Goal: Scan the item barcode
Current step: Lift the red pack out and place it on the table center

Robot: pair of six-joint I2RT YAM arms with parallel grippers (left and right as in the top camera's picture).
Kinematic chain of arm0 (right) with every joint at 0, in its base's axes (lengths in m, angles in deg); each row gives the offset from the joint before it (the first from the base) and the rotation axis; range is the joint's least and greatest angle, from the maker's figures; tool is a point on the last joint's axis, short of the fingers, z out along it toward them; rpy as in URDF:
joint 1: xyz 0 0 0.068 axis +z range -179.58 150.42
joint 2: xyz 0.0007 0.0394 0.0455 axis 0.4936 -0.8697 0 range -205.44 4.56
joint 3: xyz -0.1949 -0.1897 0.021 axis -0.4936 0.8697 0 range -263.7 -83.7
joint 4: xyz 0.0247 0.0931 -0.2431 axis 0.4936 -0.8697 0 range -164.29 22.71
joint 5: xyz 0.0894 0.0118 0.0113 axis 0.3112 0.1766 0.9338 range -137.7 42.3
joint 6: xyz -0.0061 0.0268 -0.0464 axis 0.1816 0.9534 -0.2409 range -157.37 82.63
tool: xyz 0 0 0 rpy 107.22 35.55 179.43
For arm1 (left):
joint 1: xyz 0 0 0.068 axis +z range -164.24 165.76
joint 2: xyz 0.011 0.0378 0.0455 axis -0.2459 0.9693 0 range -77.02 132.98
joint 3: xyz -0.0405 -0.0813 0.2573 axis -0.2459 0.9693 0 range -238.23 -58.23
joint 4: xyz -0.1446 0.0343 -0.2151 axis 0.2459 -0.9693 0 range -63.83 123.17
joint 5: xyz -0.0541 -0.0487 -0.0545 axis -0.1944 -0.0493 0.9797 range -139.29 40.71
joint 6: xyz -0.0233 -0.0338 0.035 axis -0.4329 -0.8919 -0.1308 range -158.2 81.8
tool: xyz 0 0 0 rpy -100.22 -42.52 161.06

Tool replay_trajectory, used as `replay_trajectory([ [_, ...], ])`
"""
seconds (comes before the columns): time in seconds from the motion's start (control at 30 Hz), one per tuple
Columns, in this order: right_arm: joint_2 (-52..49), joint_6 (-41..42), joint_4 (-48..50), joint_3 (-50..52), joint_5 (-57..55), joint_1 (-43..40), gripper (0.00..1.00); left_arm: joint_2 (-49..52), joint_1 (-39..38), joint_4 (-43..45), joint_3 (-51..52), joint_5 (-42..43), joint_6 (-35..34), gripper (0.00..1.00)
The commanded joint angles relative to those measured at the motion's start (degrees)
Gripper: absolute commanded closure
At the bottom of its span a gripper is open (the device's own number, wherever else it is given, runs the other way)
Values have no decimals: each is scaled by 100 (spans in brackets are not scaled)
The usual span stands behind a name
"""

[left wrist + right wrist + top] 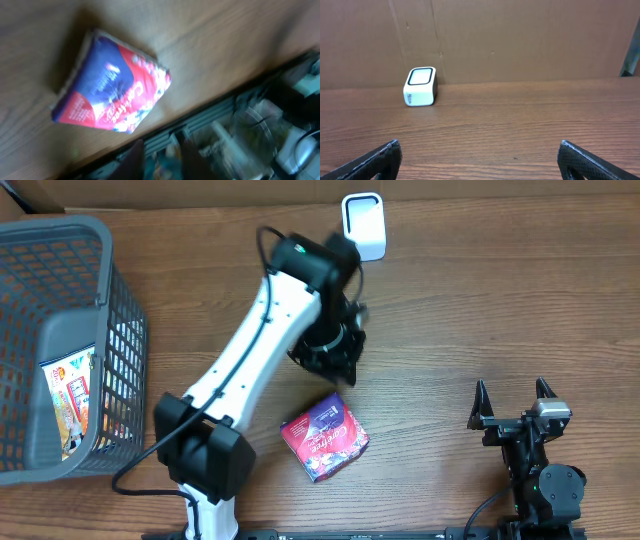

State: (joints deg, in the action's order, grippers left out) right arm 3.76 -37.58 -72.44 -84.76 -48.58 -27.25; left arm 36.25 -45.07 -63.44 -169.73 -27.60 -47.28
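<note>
Red-and-purple pack (324, 438) lying flat on the wood table (450, 310)
White script lettering, kinda puffy edges. Left gripper (163, 161) slightly parted, empty; right gripper (479, 159) spread wide, empty.

On my wooden table (450, 310) a red packet (324, 438) lies flat. A white scanner (364, 225) stands at the far edge, a grey basket (125, 360) at my left.

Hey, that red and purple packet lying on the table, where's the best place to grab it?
Probably from straight above, pinching the packet across two opposite side edges. It lies flat and sits turned diagonally on the table, so the jaws would need rotating to match its edges.
</note>
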Motion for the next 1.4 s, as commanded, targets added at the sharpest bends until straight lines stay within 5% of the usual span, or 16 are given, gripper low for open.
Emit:
replay_trajectory([
  [0.0, 63, -26, 37, 59, -52, 20, 0, -24, -457, -22, 651, 85, 142, 95],
  [0.4, 63, -26, 37, 59, -52, 20, 0, -24, -1469, 485, 2715, 236, 109, 96],
  [0.63, 63, -26, 37, 59, -52, 20, 0, -24, -1379, 1456, 3397, -514, -680, 96],
  [0.93, 63, -26, 37, 59, -52, 20, 0, -24, -1189, 2129, 3565, -2514, -1580, 96],
  [1.37, 63, -26, 37, 59, -52, 20, 0, -24, -424, 3620, 3318, -2677, -1082, 96],
])
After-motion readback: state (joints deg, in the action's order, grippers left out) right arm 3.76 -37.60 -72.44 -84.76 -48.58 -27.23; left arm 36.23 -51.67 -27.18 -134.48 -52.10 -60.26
